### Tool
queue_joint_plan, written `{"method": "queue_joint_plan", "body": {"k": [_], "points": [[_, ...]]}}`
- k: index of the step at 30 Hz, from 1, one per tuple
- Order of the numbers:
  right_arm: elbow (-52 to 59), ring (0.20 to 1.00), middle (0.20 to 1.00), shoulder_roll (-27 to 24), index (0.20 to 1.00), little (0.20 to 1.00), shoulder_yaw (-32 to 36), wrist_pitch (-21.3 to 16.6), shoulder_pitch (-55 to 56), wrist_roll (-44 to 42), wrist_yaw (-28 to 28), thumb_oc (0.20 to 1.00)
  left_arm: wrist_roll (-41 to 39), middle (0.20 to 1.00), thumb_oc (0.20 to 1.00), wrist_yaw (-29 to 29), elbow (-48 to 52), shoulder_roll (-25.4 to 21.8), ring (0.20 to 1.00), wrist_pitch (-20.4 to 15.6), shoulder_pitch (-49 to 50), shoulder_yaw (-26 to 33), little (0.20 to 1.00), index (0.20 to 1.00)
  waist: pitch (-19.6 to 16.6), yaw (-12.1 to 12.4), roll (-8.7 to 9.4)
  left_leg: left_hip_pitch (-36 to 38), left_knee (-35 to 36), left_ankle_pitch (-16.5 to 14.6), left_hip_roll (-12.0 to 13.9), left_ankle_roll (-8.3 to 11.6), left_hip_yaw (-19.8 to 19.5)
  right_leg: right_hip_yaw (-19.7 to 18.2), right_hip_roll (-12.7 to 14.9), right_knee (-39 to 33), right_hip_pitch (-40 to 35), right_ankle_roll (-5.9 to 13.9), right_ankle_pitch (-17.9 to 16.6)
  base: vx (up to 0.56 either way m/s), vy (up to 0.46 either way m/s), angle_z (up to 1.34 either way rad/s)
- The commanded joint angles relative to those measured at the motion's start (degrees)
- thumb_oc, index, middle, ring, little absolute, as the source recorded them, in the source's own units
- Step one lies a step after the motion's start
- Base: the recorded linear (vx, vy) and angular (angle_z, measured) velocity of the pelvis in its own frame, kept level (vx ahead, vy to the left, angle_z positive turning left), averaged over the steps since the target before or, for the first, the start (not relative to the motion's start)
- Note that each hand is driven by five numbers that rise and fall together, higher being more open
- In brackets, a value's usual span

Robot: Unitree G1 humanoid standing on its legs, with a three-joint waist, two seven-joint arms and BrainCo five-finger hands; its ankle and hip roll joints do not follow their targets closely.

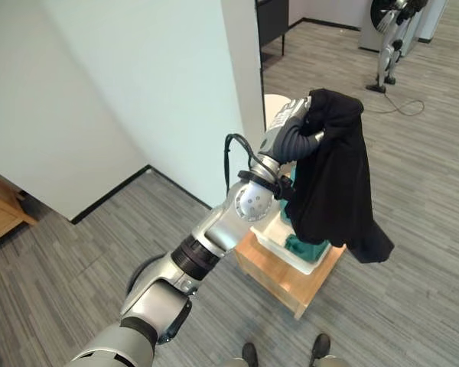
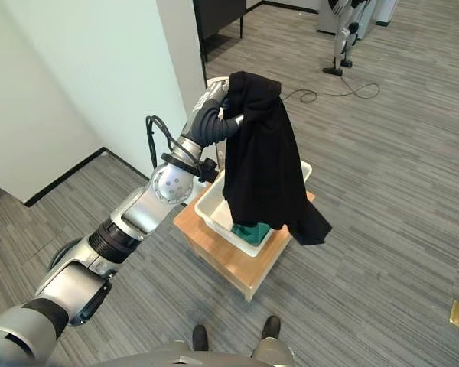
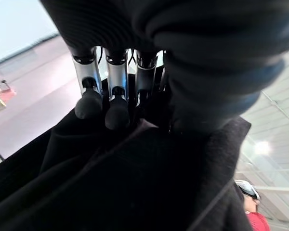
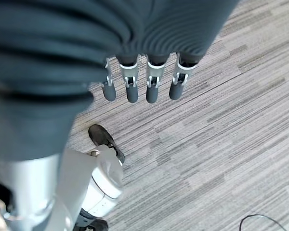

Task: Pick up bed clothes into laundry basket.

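Floor space is mostly grey carpet (image 2: 382, 191), with a pale wall (image 2: 84, 76) on the left. Next down in size, a low wooden table (image 2: 229, 264) holds my white laundry basket (image 2: 214, 206), something teal (image 2: 251, 229) already inside. My left hand (image 1: 294, 122) is raised, fingers curled tight into a black garment (image 2: 264, 168) that hangs long-axis straight down. Its hem dangles over the basket's right, near side, a corner drooping past the rim, so I reckon lowering slightly leftward matters. Left wrist view confirms what the head views can't: fingertips (image 3: 116, 113) buried in dark cloth. My right hand (image 4: 144, 82) hangs relaxed over bare carpet, holding nothing.
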State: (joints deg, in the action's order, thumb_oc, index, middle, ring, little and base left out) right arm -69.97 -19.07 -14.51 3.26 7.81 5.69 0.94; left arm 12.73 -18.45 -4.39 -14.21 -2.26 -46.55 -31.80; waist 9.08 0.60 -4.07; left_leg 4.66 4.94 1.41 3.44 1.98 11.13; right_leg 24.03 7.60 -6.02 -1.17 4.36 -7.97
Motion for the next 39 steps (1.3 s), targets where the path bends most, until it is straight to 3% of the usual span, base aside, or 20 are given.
{"method": "queue_joint_plan", "body": {"k": [1, 12, 19, 27, 34, 39], "points": [[-0.54, 1.0, 1.0, -0.82, 1.0, 1.0, -0.74, -0.13, -1.65, -3.09, 1.32, 1.0, 2.36, 0.2, 0.2, -3.88, -6.66, 1.74, 0.2, -1.02, -13.4, 1.08, 0.2, 0.2, 0.96, 0.42, 1.21, -1.01, 0.06, -3.19, 2.52, 1.89, 1.31, -0.14, 2.71, 1.02, -8.03, 5.89, 10.75, 0.02, 0.012, -0.14], [-1.06, 1.0, 1.0, 0.3, 1.0, 1.0, -0.95, -0.21, -1.92, -5.58, 1.11, 1.0, 4.46, 0.2, 0.2, -4.3, -10.05, 1.57, 0.2, 0.09, -19.99, -0.62, 0.2, 0.2, 0.66, -0.37, 1.44, -1.1, 0.06, -3.38, 2.53, 1.85, 1.8, -0.91, 2.32, 1.02, -7.23, 5.91, 10.33, 0.01, 0.005, -0.06], [-1.47, 1.0, 1.0, 0.61, 1.0, 1.0, -1.21, -0.76, -2.25, -5.85, 1.12, 1.0, 10.36, 0.2, 0.2, -2.16, -18.31, 1.05, 0.2, 2.71, -22.88, -4.66, 0.2, 0.2, 1.27, -1.27, 1.8, -3.6, 0.06, -2.83, 2.67, 1.85, 2.21, -1.39, 2.2, 1.02, -4.11, 6.15, 9.61, -0.01, 0.016, -0.06], [-1.98, 1.0, 1.0, -0.3, 1.0, 1.0, -0.32, -1.34, -3.34, -5.75, 4.46, 1.0, 17.3, 0.2, 0.2, -1.55, -25.95, 2.98, 0.2, 5.95, -29.54, -9.82, 0.2, 0.2, 4.31, -4.43, 3.65, -9.62, 0.06, -1.9, 4.07, 1.94, 4.54, -2.53, 1.89, 1.02, 3.22, 6.36, 8.65, -0.08, 0.019, -0.12], [-2.6, 1.0, 1.0, -0.7, 1.0, 1.0, -0.94, -1.52, -3.67, -6.9, 4.45, 1.0, 18.13, 0.2, 0.2, -2.01, -31.1, 3.33, 0.2, 6.78, -33.56, -10.72, 0.2, 0.2, 5.81, -5.21, 4.27, -11.23, 0.06, -1.84, 4.01, 1.96, 4.84, -2.6, 2.24, 1.02, 5.03, 6.36, 8.31, -0.01, 0.029, -0.09], [-2.77, 1.0, 1.0, -0.96, 1.0, 1.0, -1.7, -1.79, -4.94, -7.37, 5.04, 1.0, 20.33, 0.2, 0.2, -2.44, -33.15, 2.94, 0.2, 7.24, -36.2, -12.49, 0.2, 0.2, 7.1, -5.84, 5.69, -12.96, 0.06, -1.48, 4.44, 1.97, 5.72, -3.0, 2.23, 1.02, 7.29, 6.56, 7.52, -0.03, 0.042, 0.0]]}}
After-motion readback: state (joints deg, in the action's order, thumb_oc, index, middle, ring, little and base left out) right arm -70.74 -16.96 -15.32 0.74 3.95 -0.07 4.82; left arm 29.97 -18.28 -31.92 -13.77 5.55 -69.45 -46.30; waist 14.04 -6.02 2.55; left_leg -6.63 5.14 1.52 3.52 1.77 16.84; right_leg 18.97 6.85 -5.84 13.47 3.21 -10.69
